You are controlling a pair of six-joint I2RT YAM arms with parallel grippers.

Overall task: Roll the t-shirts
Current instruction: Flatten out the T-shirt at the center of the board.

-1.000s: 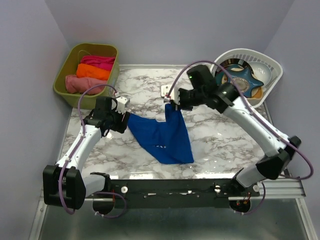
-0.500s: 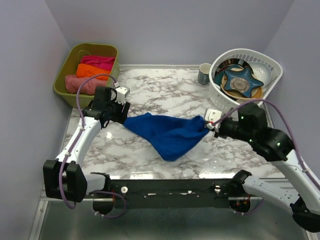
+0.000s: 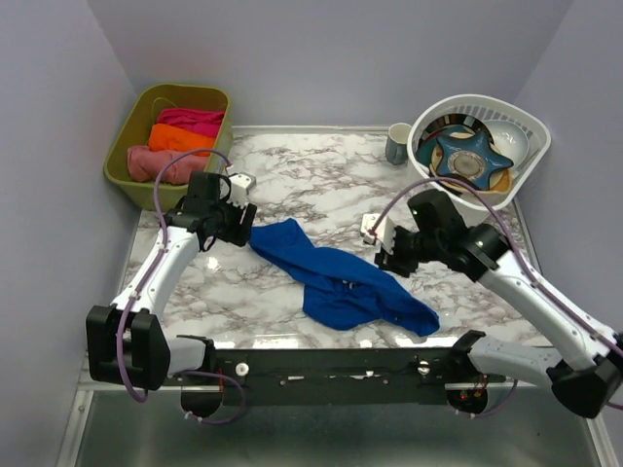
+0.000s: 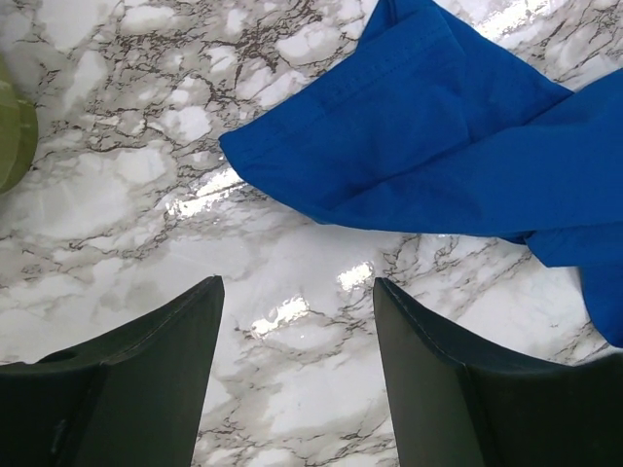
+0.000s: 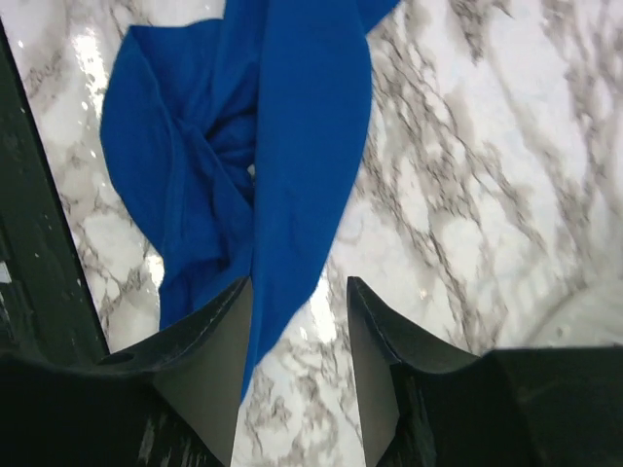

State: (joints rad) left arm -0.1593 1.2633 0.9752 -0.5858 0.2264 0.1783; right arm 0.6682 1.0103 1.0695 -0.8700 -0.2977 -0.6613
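The royal-blue t-shirt (image 3: 341, 282) lies crumpled in a long twisted strip across the middle of the marble table (image 3: 292, 185). No graphic shows. My left gripper (image 3: 241, 226) stands open just off the shirt's left end; in the left wrist view only marble shows between its fingers (image 4: 297, 284), with the blue cloth (image 4: 438, 146) ahead to the right. My right gripper (image 3: 387, 258) hovers open over the shirt's right part. In the right wrist view the cloth (image 5: 253, 146) reaches behind the left finger, and nothing is gripped between the fingers (image 5: 300, 282).
A green bin (image 3: 122, 161) with rolled pink, orange and magenta cloths stands at the back left. A white basket (image 3: 531, 126) of dishes is at the back right, with a mug (image 3: 397, 144) beside it. The table's metal front rail (image 3: 321, 365) runs below the shirt.
The right gripper swung the shirt from the back centre out to the right, stretching it, then opened and let go. The shirt dropped into a crumpled strip. The left arm barely moved.
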